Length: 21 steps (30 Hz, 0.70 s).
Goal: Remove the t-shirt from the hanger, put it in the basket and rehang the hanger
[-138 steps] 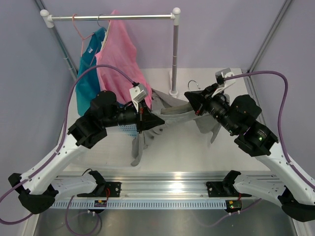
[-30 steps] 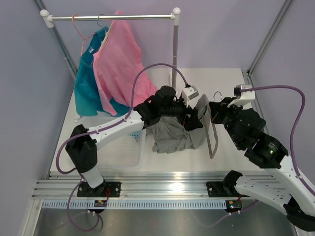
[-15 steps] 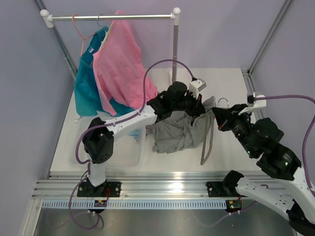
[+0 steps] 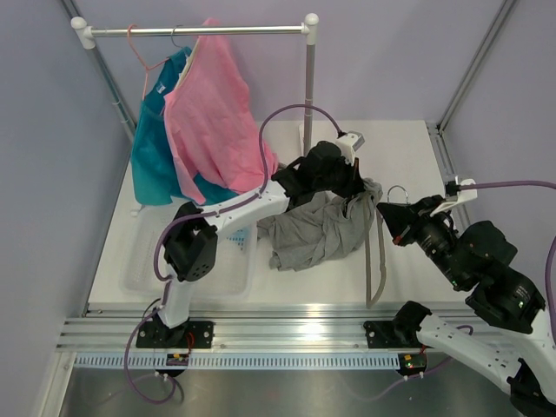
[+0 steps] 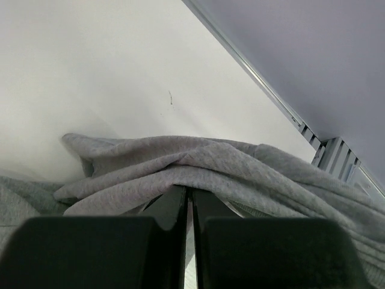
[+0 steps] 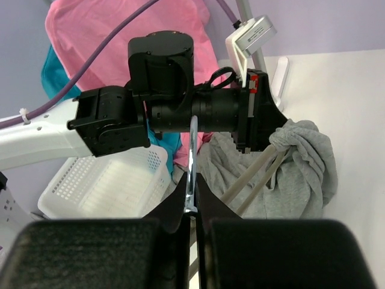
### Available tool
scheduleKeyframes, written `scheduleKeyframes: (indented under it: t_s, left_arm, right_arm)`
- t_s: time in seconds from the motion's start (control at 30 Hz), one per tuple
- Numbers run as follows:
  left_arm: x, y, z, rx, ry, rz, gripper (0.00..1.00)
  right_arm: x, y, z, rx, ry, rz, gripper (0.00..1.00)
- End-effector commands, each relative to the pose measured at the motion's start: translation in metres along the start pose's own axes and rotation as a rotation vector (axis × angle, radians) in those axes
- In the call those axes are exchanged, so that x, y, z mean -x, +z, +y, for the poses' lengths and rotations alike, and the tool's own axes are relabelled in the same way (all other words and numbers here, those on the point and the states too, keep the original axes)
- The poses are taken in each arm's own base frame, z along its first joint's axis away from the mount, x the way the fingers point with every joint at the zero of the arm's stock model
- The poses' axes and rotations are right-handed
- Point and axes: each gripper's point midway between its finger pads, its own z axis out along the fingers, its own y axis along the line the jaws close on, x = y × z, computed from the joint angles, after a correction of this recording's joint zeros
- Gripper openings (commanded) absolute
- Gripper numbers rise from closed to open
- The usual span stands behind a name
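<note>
The grey t-shirt [image 4: 308, 233] lies bunched at the table's middle. My left gripper [image 4: 358, 198] is shut on a fold at its right edge; in the left wrist view the fingers [image 5: 174, 208] pinch grey fabric [image 5: 240, 168]. My right gripper [image 4: 388, 219] is shut on the silver hook [image 6: 192, 150] of the greyish-brown hanger [image 4: 373, 261]. The hanger hangs down to the right of the shirt. In the right wrist view its arms [image 6: 255, 177] run up into the gathered fabric [image 6: 301, 159] by the left gripper, so its far end is hidden there.
A white perforated basket [image 4: 195, 265] stands left of the shirt. A rail [image 4: 200, 31] at the back left carries a pink garment [image 4: 208, 104] and a teal-blue garment [image 4: 156, 139]. Its upright post [image 4: 308, 95] stands just behind the left gripper.
My left gripper has moved right and back with the shirt's edge. My right gripper has drawn the hanger toward the near right, so more of it hangs outside the shirt.
</note>
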Motion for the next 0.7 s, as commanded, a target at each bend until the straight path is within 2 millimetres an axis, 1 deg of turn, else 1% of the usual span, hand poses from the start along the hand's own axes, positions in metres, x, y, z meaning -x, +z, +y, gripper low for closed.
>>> scheduleKeyframes:
  t_s: [0.0, 0.1, 0.13, 0.17, 0.23, 0.3, 0.43, 0.47, 0.5, 0.53, 0.57, 0.6, 0.63, 0.67]
  left_arm:
    - [0.010, 0.007, 0.047, 0.165, -0.031, -0.034, 0.00]
    - [0.008, 0.007, 0.057, 0.180, -0.047, -0.029, 0.00]
    - [0.007, 0.009, 0.060, 0.186, -0.052, -0.028, 0.00]
    - [0.007, 0.009, 0.069, 0.198, -0.063, -0.028, 0.00]
    - [0.008, 0.011, 0.078, 0.202, -0.097, -0.029, 0.00]
    - [0.009, 0.011, 0.084, 0.196, -0.118, -0.031, 0.00]
    - [0.011, 0.009, 0.079, 0.160, -0.087, -0.031, 0.00]
    - [0.015, 0.005, 0.075, 0.148, -0.080, -0.042, 0.00]
    - [0.015, 0.003, 0.072, 0.131, -0.070, -0.038, 0.00]
    - [0.015, 0.001, 0.068, 0.115, -0.062, -0.036, 0.08]
    - [0.016, -0.006, 0.064, 0.101, -0.051, -0.034, 0.47]
    - [0.016, -0.011, 0.054, 0.062, -0.042, -0.024, 0.61]
    - [0.007, -0.016, 0.053, 0.054, -0.040, -0.005, 0.71]
    - [0.020, -0.032, 0.040, 0.026, -0.023, -0.034, 0.78]
  right_arm:
    - [0.046, -0.015, 0.031, 0.141, 0.052, -0.121, 0.00]
    - [0.048, -0.016, 0.031, 0.137, 0.045, -0.121, 0.00]
    - [0.050, -0.017, 0.034, 0.153, 0.047, -0.123, 0.00]
    - [0.051, -0.018, 0.036, 0.165, 0.050, -0.123, 0.00]
    - [0.053, -0.022, 0.043, 0.205, 0.060, -0.120, 0.00]
    - [0.055, -0.025, 0.046, 0.221, 0.068, -0.119, 0.00]
    - [0.053, -0.027, 0.046, 0.220, 0.059, -0.109, 0.00]
    - [0.052, -0.026, 0.045, 0.214, 0.058, -0.106, 0.00]
    - [0.052, -0.025, 0.043, 0.205, 0.051, -0.111, 0.00]
    - [0.051, -0.021, 0.036, 0.169, 0.046, -0.116, 0.00]
    - [0.050, -0.017, 0.032, 0.143, 0.035, -0.120, 0.00]
    - [0.049, -0.014, 0.026, 0.112, 0.013, -0.126, 0.00]
    - [0.048, -0.006, 0.017, 0.056, 0.001, -0.137, 0.00]
    - [0.048, -0.001, 0.013, 0.032, -0.022, -0.143, 0.00]
